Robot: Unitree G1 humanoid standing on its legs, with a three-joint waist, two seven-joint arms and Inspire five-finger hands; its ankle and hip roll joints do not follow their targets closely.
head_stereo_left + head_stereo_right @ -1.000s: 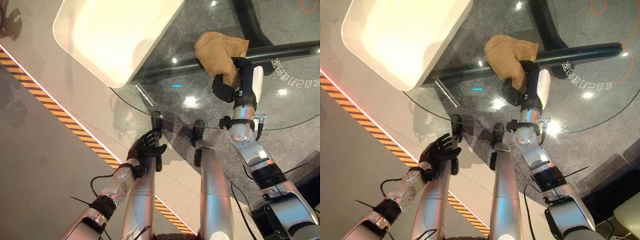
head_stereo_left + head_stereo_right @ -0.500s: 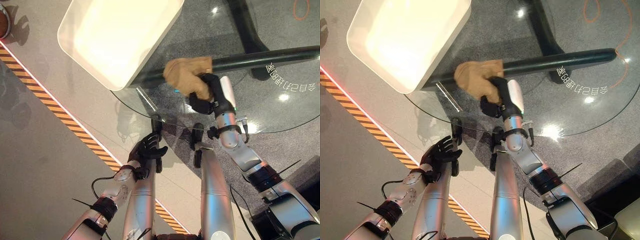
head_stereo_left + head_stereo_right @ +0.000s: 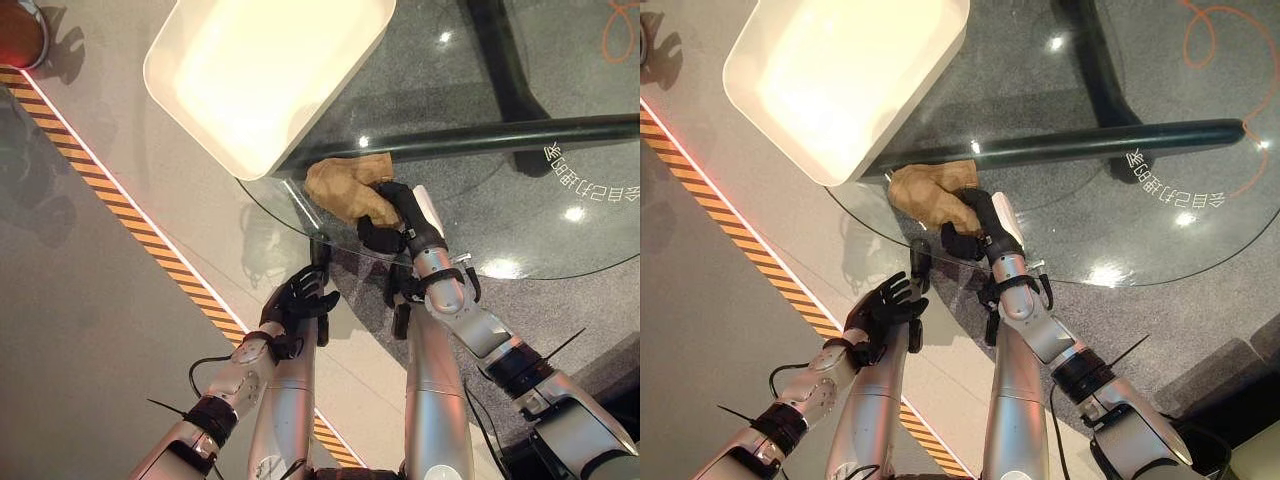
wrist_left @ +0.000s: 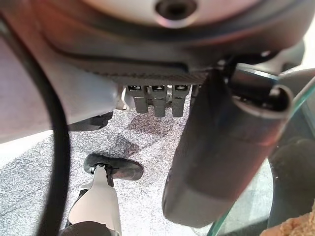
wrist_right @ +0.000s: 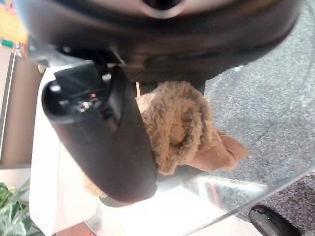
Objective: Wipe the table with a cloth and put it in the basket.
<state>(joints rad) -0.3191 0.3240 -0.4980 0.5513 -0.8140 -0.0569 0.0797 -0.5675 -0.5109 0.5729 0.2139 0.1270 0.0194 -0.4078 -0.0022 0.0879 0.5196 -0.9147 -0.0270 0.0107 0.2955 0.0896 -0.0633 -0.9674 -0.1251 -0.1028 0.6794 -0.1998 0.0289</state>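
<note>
A tan fuzzy cloth (image 3: 343,188) is held bunched above the round glass table (image 3: 530,205), close to its near left edge. My right hand (image 3: 397,213) holds the cloth's near side with fingers curled into it; the right wrist view shows the cloth (image 5: 183,129) gripped under the hand. The cream basket (image 3: 205,60) stands empty just beyond and left of the cloth, overhanging the table's edge. My left hand (image 3: 298,297) hangs in front of the table's near edge with its fingers spread, holding nothing.
Dark table legs (image 3: 500,135) show through the glass over grey carpet. A yellow-and-black floor stripe (image 3: 150,240) runs diagonally at the left. A reddish-brown object (image 3: 20,35) sits in the far left corner, and an orange printed line at the far right.
My right hand has carried the cloth above the glass to the left and nearer, up beside the basket. The view has shifted a little. The left hand has stayed put.
</note>
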